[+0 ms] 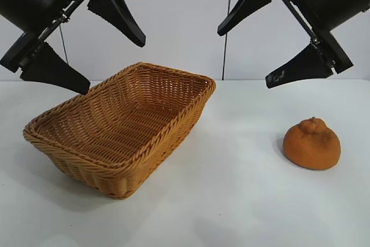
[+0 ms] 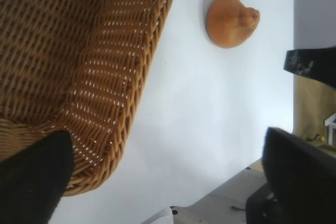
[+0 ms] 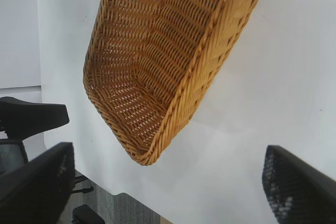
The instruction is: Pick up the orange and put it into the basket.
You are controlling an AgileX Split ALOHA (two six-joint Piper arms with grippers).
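Left gripper (image 1: 85,55): it hung above the left end of the basket, with its two black fingers spread wide apart and nothing between them.
Basket (image 1: 124,160): it stood on the white table (image 1: 231,201), left of the middle, placed at a slant, and nothing was seen inside it.
Table: a plain white surface under both things.
Right gripper (image 1: 245,56): it hung above the table, between the basket and the orange but higher up, with its fingers also spread wide and holding nothing.
Orange (image 1: 311,144): it lay on the table at the right side, well apart from the basket, with the knob on top, and no finger touched it.
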